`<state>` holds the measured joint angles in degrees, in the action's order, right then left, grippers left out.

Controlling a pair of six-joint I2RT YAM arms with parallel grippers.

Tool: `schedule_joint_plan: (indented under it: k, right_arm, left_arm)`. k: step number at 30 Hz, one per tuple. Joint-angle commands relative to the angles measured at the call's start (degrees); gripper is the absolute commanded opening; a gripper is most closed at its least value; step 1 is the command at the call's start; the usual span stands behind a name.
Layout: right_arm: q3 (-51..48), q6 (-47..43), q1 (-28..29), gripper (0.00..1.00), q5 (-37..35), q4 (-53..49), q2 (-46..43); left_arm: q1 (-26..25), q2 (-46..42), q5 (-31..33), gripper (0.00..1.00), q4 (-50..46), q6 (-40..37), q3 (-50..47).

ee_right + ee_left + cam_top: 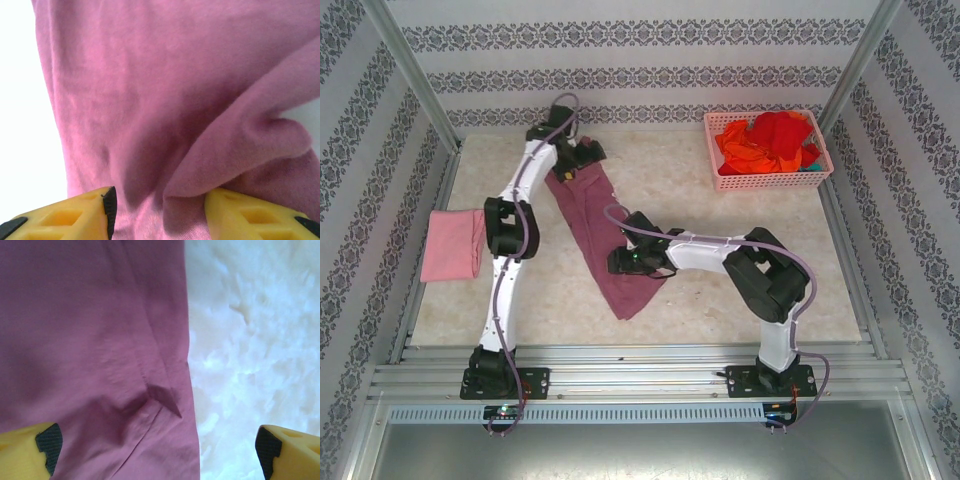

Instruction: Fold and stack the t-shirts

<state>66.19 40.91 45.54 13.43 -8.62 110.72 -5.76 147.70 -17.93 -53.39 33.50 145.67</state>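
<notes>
1. Well, the left claw (155,442) stands wide apart, one pad on the mauve shirt (582,215) and the other over bare tabletop (670,190), straddling the shirt's edge at its far end. It holds nothing.
2. The right claw (160,202) is at the shirt's near part. Its fingers are partway in, with a raised ridge of cloth between them. I can't tell whether they actually pinch it.
3. The mauve shirt lies mid-tabletop as a long narrow strip, running from far left towards the near middle, with wrinkles and a seam showing.
4. I'd expect it to be light and limp. It should sag from any single hold, bunch up instead of sliding flat, and slip out of a shallow bite.
5. I'd take it at edges and corners, one claw at each end, and catch a hem or doubled seam so the pads get some thickness to grip.
6. A pink shirt (453,245) lies folded at the tabletop's left edge, well apart from the mauve one. That looks like the place to stack.
7. The basket (770,183) sits in the far right corner, well apart from both claws. It is heaped with crumpled red shirts (775,135) and orange shirts (735,150), with a hint of blue at its right side.
</notes>
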Motion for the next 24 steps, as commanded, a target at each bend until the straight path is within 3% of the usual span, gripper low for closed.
schedule_joint_plan:
  k: [1,4,7,11,14,19,24]
  right_arm:
    - [2.03,2.00,2.26,0.51,4.70,-2.44,3.91]
    - [4.13,1.89,3.90,0.51,6.94,-1.33,4.07]
    - [5.56,-0.98,4.48,0.52,5.99,-1.57,1.78]
    - [5.52,-6.62,2.09,0.54,-2.24,-5.11,-3.25]
    - [4.45,-8.05,-2.18,0.54,-2.94,-3.78,-5.00]
    - [13.70,-10.84,-7.36,0.54,-1.91,-5.11,1.04]
    - [31.03,-10.68,-9.82,0.50,-2.17,-7.66,12.48]
  left_arm:
    - [5.96,-8.28,0.26,1.00,-0.52,-2.01,-1.74]
    - [7.33,-13.13,0.76,1.00,-0.65,-3.21,-6.45]
    - [7.43,-20.23,0.37,1.00,3.87,-3.34,-18.13]
    - [7.43,-33.41,-0.37,1.00,17.58,-0.08,-42.58]
    - [7.47,-41.65,-0.76,1.00,25.42,2.54,-59.22]
    - [7.21,-53.44,-0.09,1.00,31.03,4.69,-79.00]
    - [6.81,-66.04,1.26,1.00,32.23,7.01,-95.39]
